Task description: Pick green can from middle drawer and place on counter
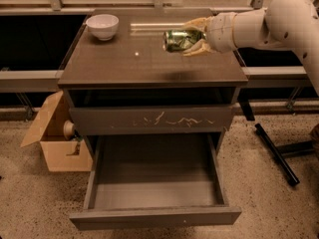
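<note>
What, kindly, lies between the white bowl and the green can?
Only bare counter, in the camera view; the pincer holds the green can above it.

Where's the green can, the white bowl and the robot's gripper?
green can (174, 40), camera view, its green side.
white bowl (102, 28), camera view, its outer wall.
gripper (192, 36), camera view, over the counter (149, 66), between fingertips holding the can.

Place: robot test lab, by the look of it.
Evidence: speckled floor (269, 208), lone drawer cabinet (149, 119), open cardboard box (55, 151), white robot arm (249, 26).
Arm: its end effector (188, 36) over the tabletop (124, 63), clasping the green can (175, 40).
</note>
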`<state>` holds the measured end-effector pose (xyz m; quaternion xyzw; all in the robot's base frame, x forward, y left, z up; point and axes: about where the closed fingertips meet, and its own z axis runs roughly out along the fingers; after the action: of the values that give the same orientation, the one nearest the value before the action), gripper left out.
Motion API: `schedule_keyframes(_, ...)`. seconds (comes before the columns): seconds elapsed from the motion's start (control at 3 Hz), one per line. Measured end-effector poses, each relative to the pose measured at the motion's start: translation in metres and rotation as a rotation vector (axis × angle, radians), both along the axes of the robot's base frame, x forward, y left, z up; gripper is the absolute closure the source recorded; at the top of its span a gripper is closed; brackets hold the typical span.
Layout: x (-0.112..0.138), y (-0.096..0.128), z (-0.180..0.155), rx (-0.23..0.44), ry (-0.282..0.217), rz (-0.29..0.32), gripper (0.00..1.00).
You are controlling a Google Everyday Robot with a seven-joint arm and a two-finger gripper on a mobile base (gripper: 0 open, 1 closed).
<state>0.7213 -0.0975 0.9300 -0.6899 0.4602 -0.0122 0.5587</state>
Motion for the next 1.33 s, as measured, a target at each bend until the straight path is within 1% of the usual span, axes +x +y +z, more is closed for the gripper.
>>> schedule_keyframes(0.33,0.024,-0.002,0.004,0.056,0.076,-0.073,1.0)
schedule_keyframes(0.67,0.043,-0.004,-0.007,0.099,0.186,-0.116,1.0)
schedule_keyframes(1.0,0.056,-0.008,-0.024,0.139,0.275,-0.143,1.0)
schedule_keyframes(1.33,0.065,-0.014,-0.038,0.153,0.341,-0.173,0.85)
